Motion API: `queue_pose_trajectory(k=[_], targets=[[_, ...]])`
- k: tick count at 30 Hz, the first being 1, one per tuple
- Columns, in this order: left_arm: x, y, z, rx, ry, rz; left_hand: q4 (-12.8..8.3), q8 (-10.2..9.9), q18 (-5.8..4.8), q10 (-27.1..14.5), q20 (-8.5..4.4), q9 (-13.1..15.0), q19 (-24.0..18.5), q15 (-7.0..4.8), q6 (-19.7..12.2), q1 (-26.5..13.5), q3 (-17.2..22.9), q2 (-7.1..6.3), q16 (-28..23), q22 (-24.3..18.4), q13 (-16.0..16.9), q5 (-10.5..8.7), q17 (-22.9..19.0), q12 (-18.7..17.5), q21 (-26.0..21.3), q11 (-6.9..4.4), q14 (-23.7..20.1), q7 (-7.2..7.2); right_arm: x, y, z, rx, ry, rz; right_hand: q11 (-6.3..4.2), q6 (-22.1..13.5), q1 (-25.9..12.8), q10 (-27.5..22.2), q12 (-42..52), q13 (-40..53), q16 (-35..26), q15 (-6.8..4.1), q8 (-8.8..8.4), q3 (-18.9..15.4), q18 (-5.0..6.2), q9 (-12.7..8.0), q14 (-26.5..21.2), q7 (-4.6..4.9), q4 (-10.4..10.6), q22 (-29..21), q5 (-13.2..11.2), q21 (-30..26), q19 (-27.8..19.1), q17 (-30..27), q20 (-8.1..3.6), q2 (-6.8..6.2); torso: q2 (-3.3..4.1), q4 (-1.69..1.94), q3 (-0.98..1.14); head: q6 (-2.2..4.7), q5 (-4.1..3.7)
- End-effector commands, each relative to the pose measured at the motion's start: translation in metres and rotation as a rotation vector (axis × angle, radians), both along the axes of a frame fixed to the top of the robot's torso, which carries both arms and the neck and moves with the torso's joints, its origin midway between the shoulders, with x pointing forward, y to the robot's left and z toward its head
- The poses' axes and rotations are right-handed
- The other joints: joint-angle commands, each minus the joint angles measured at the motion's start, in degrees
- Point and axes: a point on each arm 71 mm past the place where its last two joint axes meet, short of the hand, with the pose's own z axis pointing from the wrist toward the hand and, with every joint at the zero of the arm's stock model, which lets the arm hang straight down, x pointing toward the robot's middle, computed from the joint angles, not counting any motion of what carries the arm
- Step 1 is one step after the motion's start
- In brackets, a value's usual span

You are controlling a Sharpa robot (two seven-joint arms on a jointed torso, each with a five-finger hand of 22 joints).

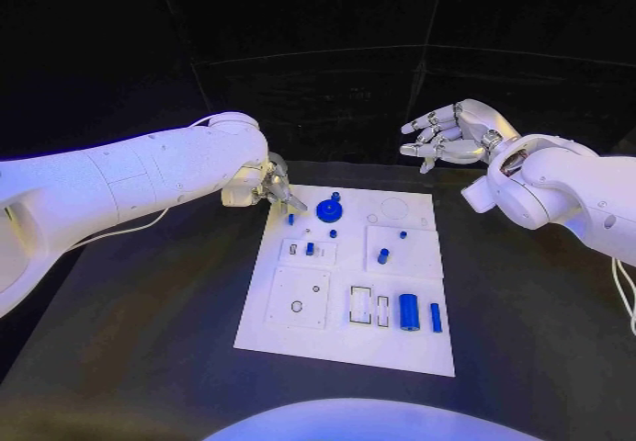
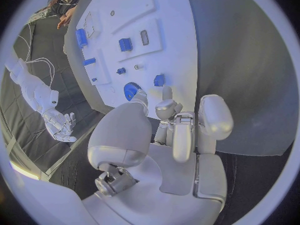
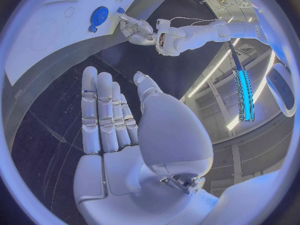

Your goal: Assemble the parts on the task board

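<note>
Your left robot hand (image 1: pixel 269 186) hangs over the far left corner of the task board (image 1: pixel 347 342), its fingers (image 2: pixel 165 93) pointing down toward the plate; from the left wrist view they are drawn together near a small blue part (image 2: pixel 159 80), but you cannot tell whether they pinch anything or merely hover beside it. Your right robot hand (image 1: pixel 450 133) is raised beyond the far right corner of the board, over the tabletop (image 1: pixel 132 358), fingers apart and holding nothing.

The relation that matters: the small blue peg (image 1: pixel 290 219) and the round blue knob (image 1: pixel 330 210) lie just inward of the left fingertips, toward the board's middle and near edge; the peg appears to stand upright, its long axis roughly vertical. The left robot hand is plainly the nearer one; the right is well apart from every part.

The larger blue cylinder (image 1: pixel 410 312) and the slim blue bar (image 1: pixel 437 317) lie side by side near the board's near right corner, long axes running from far edge to near edge; for those, I judge your right arm better placed.
</note>
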Motion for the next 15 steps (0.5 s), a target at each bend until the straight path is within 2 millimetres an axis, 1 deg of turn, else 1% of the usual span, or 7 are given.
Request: queue_pose_trajectory(k=[1,15], targets=[[-0.0011,-0.0014,-0.0015,0.007,0.016,-0.021,-0.32,0.26,0.30,-0.14,-0.14,0.06,0.11,-0.55,0.28,0.81,-0.14,0.34,0.36,0.06,0.05,-0.06,15.09,0.31,0.25,-0.39,5.95,0.07,0.0000,0.0009,0.0017,-0.001,-0.006,0.008,-0.02,-0.51,0.40,-0.27,0.35,-0.06,-0.09,-0.12,0.29,-0.24,0.25,-0.02,-0.29,-0.02,-0.12,-0.08,0.22,-0.21,-0.05,-0.09,0.15,0.23,0.00,0.00,-0.01,-0.01,-0.03],[-0.0040,-0.0036,-0.0062,0.007,0.024,-0.033,-0.54,0.53,0.24,0.01,-0.17,0.10,0.21,-0.57,0.40,1.71,0.10,0.86,0.36,0.35,0.24,-0.05,15.09,0.41,0.41,-0.45,5.95,0.00,0.0005,0.0013,0.0017,-0.001,-0.007,0.008,-0.06,-0.59,0.81,-0.34,0.53,-0.30,-0.07,-0.17,0.46,-0.18,0.26,-0.01,-0.27,-0.05,-0.25,-0.10,0.80,-0.30,0.07,-0.16,0.11,0.38,-0.01,-0.02,-0.01,0.06,0.00]])
